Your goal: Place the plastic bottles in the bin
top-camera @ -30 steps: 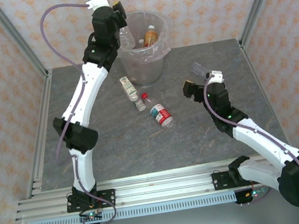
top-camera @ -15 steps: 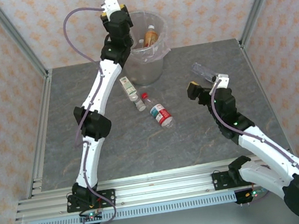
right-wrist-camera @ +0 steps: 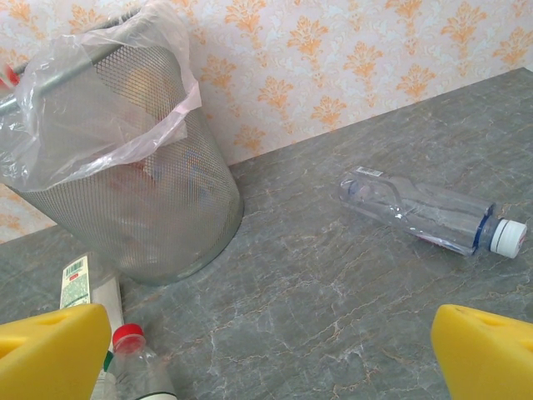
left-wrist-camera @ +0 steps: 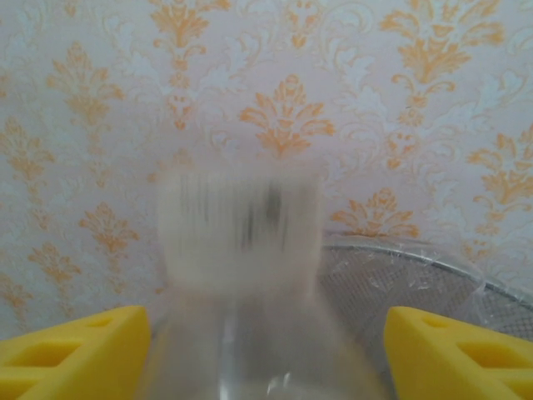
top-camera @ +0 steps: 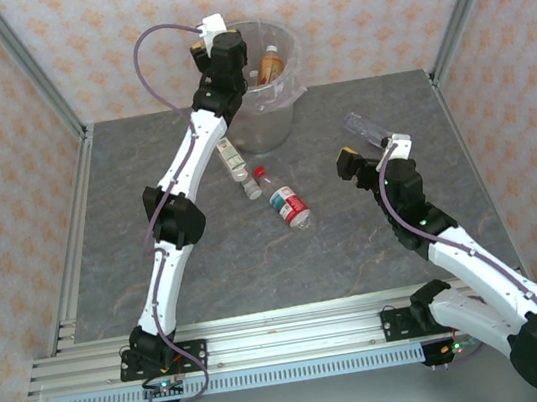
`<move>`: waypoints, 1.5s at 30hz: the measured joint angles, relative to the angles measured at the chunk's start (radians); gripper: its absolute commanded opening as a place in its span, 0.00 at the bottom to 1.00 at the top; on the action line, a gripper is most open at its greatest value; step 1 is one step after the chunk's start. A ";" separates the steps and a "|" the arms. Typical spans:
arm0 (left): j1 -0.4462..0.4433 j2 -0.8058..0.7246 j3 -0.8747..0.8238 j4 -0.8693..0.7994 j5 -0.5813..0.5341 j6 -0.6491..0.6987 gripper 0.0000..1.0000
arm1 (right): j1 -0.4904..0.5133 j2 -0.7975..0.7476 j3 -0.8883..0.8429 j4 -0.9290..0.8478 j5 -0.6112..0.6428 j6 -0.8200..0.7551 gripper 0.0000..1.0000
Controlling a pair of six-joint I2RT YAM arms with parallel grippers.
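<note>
Left wrist view, item one: left end effector (left-wrist-camera: 266,350), yellow fingers (left-wrist-camera: 71,354) set wide, a blurred bottle (left-wrist-camera: 241,242) upright between them. The wall and fingers read sharp while the bottle smears, so judge it loose and dropping, not gripped. The rim of the bin (left-wrist-camera: 400,283) lies just below and to the right.

Step in hand: release over the bin. To do it well, hold your wrist steady above the opening until the bottle is clear of the pads. Do not swing away early: the drop point sits toward the rim's left side, not the centre, and a nudge could tip the bottle outside. Mind the bag liner on the way out.

Item two, top external view: left arm stretched nearly full length from its base across the table (top-camera: 357,248), its end effector (top-camera: 225,48) raised over the bin's left rim. An amber bottle (top-camera: 270,62) sits inside.

Item three: right arm folded, elbow low near its base, forearm raised toward mid-table. The right end effector (top-camera: 370,150) is fully spread, empty, poised above the table. In the right wrist view a clear bottle (right-wrist-camera: 425,212) lies on its side ahead, apart from the fingers.

Item four, to collect: green-and-white labelled bottle (top-camera: 231,156) and red-capped bottle (top-camera: 287,201), both lying on the table in front of the bin.
</note>
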 measured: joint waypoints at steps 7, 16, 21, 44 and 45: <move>0.000 -0.001 0.006 -0.047 0.003 -0.044 1.00 | 0.000 0.000 0.000 -0.004 0.011 0.000 0.99; 0.001 -0.092 0.007 -0.223 0.111 -0.134 1.00 | 0.000 0.011 0.000 -0.003 0.015 0.000 0.99; 0.001 -0.206 -0.036 -0.291 0.198 -0.165 1.00 | 0.000 0.042 -0.006 0.001 0.014 0.009 0.99; 0.000 -0.958 -1.254 0.040 0.299 -0.359 1.00 | 0.000 0.210 -0.012 0.040 -0.091 0.035 0.99; 0.000 -0.987 -1.299 0.045 0.298 -0.381 1.00 | 0.000 0.214 -0.012 0.053 -0.091 0.043 0.99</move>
